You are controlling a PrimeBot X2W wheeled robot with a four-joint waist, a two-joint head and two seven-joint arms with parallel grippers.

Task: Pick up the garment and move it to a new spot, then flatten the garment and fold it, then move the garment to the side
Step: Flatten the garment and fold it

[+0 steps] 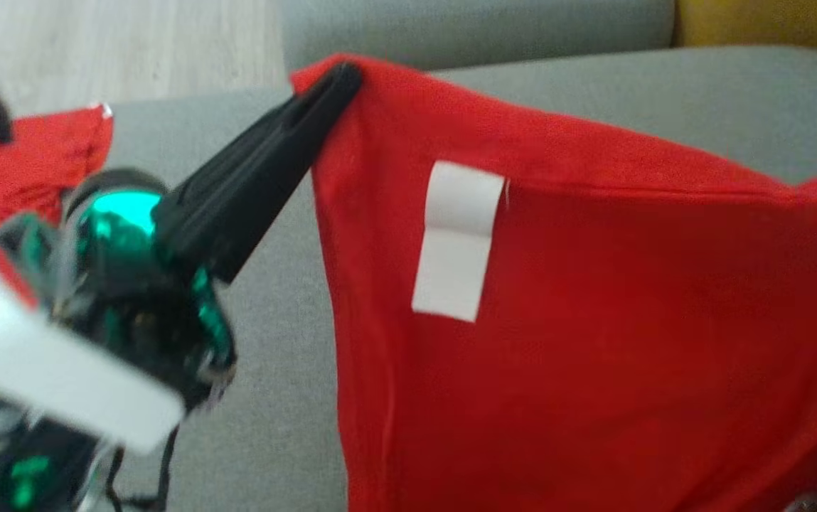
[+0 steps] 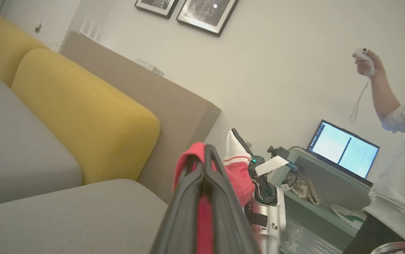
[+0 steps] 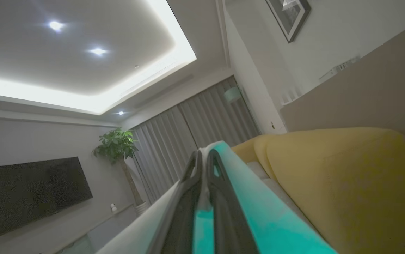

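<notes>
The red garment (image 1: 593, 299), with a white label (image 1: 458, 242), hangs spread in the air over the grey sofa seat. My left gripper (image 1: 340, 78) is shut on its upper left corner. In the left wrist view red cloth (image 2: 205, 218) shows pinched between that gripper's closed fingers (image 2: 188, 190). My right gripper (image 3: 204, 155) is shut on cloth (image 3: 258, 218) that looks teal and white in its own view. It also shows in the left wrist view as the right gripper (image 2: 238, 139), holding a red and white bunch of the garment (image 2: 237, 165).
Grey sofa seat (image 1: 273, 355) lies under the garment, with yellow back cushions (image 2: 82, 116) behind. More red cloth (image 1: 38, 163) shows behind my left wrist. A person (image 2: 399, 190) with a hand-held controller stands by a laptop (image 2: 345, 148) on a green table.
</notes>
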